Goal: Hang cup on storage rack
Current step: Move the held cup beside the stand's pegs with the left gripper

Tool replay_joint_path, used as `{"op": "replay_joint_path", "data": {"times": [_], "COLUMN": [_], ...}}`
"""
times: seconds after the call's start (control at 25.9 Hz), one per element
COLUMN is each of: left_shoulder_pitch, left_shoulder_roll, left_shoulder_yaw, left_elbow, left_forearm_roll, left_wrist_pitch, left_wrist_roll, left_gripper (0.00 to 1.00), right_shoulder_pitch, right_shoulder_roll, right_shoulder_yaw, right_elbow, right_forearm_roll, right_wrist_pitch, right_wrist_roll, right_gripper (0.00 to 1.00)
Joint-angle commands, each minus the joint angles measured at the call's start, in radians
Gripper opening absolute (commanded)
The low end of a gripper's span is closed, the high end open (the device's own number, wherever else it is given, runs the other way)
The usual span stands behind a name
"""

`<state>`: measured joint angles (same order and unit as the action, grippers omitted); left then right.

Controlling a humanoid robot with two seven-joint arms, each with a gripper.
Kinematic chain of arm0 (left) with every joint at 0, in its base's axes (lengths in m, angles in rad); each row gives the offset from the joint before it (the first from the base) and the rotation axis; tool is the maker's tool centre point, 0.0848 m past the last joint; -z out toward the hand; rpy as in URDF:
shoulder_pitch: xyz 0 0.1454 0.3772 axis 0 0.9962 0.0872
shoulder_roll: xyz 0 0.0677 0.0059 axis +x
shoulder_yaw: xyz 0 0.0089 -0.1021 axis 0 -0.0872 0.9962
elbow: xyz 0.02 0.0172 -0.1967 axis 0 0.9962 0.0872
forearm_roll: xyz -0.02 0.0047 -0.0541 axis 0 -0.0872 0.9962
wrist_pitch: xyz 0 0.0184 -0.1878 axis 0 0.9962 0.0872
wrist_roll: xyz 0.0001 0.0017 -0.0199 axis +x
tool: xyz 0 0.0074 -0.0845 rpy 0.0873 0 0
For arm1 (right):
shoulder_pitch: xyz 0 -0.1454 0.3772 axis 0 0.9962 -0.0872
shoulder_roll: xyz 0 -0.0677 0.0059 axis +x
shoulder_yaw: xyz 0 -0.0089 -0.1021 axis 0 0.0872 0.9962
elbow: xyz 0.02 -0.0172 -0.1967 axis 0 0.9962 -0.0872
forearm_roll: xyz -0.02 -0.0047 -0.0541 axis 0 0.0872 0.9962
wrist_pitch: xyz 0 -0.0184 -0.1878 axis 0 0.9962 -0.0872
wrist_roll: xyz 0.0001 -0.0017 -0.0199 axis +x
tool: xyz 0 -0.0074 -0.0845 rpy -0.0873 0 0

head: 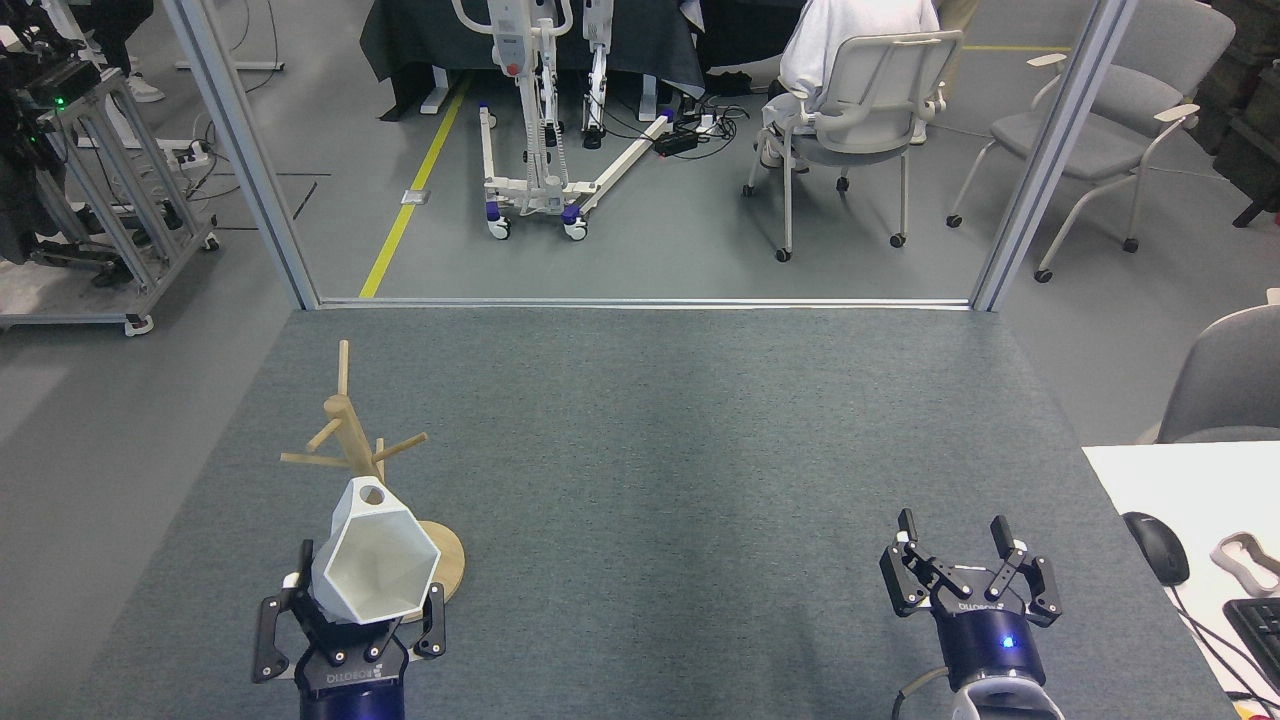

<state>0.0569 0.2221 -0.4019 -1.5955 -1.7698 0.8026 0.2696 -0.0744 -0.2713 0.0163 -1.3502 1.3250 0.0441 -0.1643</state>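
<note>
The white faceted cup (377, 560) is held with its hexagonal mouth facing me and its holed tab pointing away, toward the rack. My left gripper (366, 606) is shut on the cup at the lower left, just in front of the rack's round base. The storage rack (349, 428) is a light wooden pole with angled pegs, standing directly behind the cup; the cup hides its lower pole. My right gripper (952, 532) stands open with nothing in it at the lower right, far from both.
I work over a grey carpeted table (650, 450) with a metal rail along its far edge. A white desk (1150, 480) with a mouse (1157, 547) and keyboard lies at the right. Beyond the table stand office chairs and a wheeled white frame (535, 120).
</note>
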Motion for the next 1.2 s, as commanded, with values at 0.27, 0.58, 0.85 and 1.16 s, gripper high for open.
{"op": "replay_joint_path", "data": {"times": [0.27, 0.58, 0.85, 1.16], "left_shoulder_pitch": [-0.005, -0.005, -0.009, -0.028], "left_shoulder_roll": [0.016, 0.022, 0.02, 0.02], "left_shoulder_yaw": [0.0, 0.0, 0.0, 0.0], "left_elbow": [0.009, 0.019, 0.031, 0.049], "left_forearm_roll": [0.003, 0.003, 0.001, 0.0], "left_wrist_pitch": [0.0, 0.0, 0.0, 0.0], "left_wrist_roll": [-0.001, 0.0, 0.0, 0.0], "left_gripper": [0.13, 0.13, 0.12, 0.12], "right_shoulder_pitch": [0.001, 0.002, 0.004, 0.01], "right_shoulder_roll": [-0.003, -0.003, -0.003, -0.003], "right_shoulder_yaw": [0.001, 0.004, 0.004, 0.011], "right_elbow": [0.002, 0.002, 0.002, 0.002], "right_forearm_roll": [-0.001, -0.001, -0.001, -0.001], "right_wrist_pitch": [-0.001, -0.001, -0.003, -0.006], "right_wrist_roll": [0.0, 0.0, 0.0, 0.0], "right_gripper": [1.0, 1.0, 1.0, 1.0]}}
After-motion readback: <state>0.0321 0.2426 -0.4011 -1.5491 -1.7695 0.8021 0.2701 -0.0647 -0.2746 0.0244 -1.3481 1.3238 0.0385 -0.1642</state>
